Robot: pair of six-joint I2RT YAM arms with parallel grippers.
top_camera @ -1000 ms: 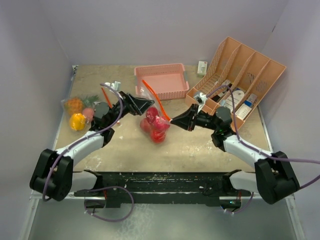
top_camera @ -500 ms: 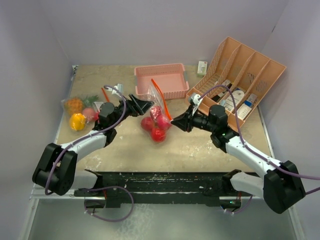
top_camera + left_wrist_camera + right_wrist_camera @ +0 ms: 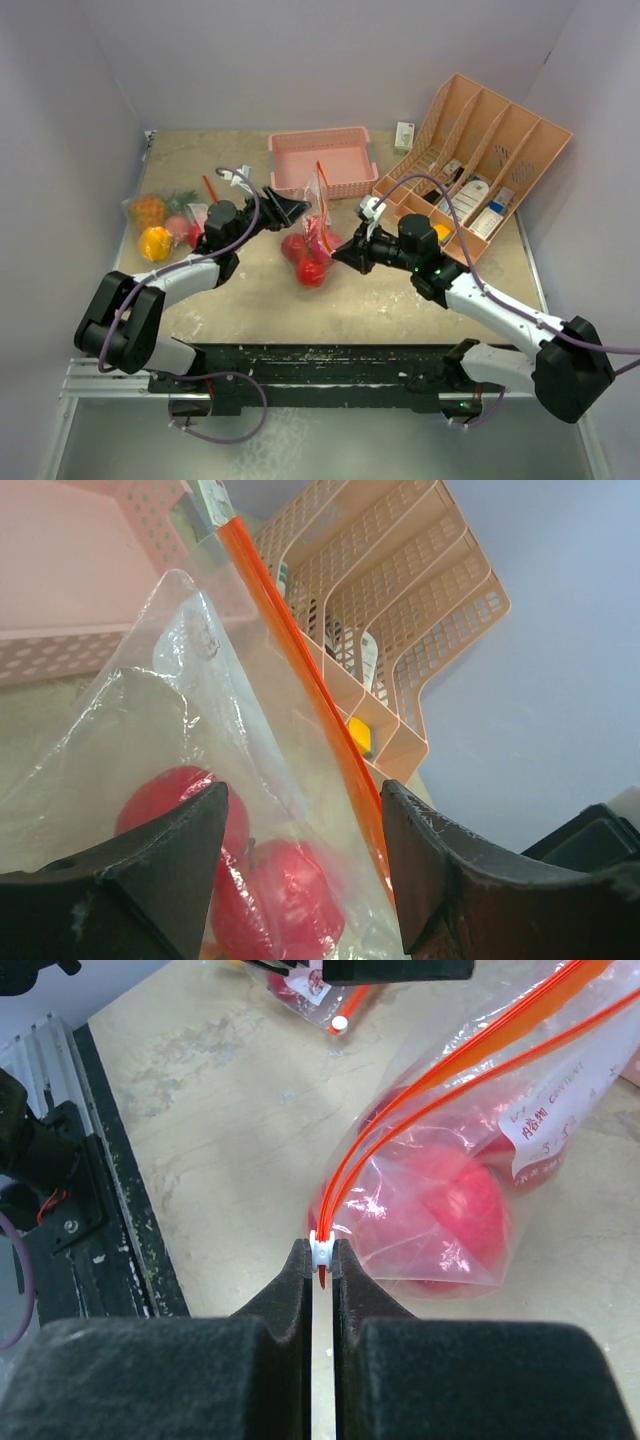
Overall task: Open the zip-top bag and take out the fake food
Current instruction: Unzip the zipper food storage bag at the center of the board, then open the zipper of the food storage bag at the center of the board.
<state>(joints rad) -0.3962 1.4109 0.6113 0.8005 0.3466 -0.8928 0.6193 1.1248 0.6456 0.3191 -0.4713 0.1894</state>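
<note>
Desk [image 3: 400, 290] ctr: zip-top bag [image 3: 500, 1080] w/ red fake food [image 3: 455, 1200] inside. Right tool [image 3: 322, 1260] pinches the white slider [image 3: 321, 1248]; left tool [image 3: 303, 792] gapes beside that bag. Left should clamp first, then slide straight along orange track [image 3: 303, 680].

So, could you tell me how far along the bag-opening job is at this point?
Done: the zipper's orange tracks have parted above the white slider. In hand: the right gripper pinches that slider. To do: the red fruits remain inside the bag; none is out.
</note>
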